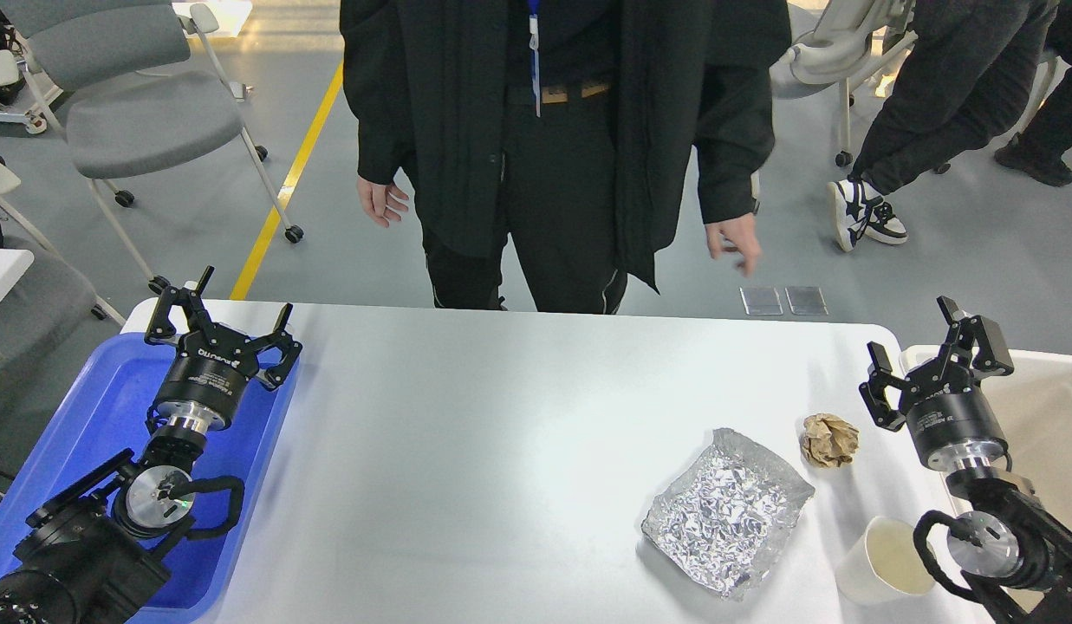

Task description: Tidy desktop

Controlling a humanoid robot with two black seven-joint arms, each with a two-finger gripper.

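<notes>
The white desktop (501, 433) fills the middle of the head view. On its right part lie a crumpled foil tray (726, 511), a crumpled brown paper ball (828, 439) and a white paper cup (882, 559) near the front edge. My left gripper (225, 314) hovers open over the far end of the blue tray, holding nothing. My right gripper (921, 347) is open at the table's right edge, right of the paper ball, with nothing between its fingers.
A blue plastic tray (111, 407) sits at the table's left end. A cream bin (1051, 407) stands beyond the right edge. A person in black (553, 147) stands at the far side. Chairs (146, 121) and another person's legs (934, 113) are farther back.
</notes>
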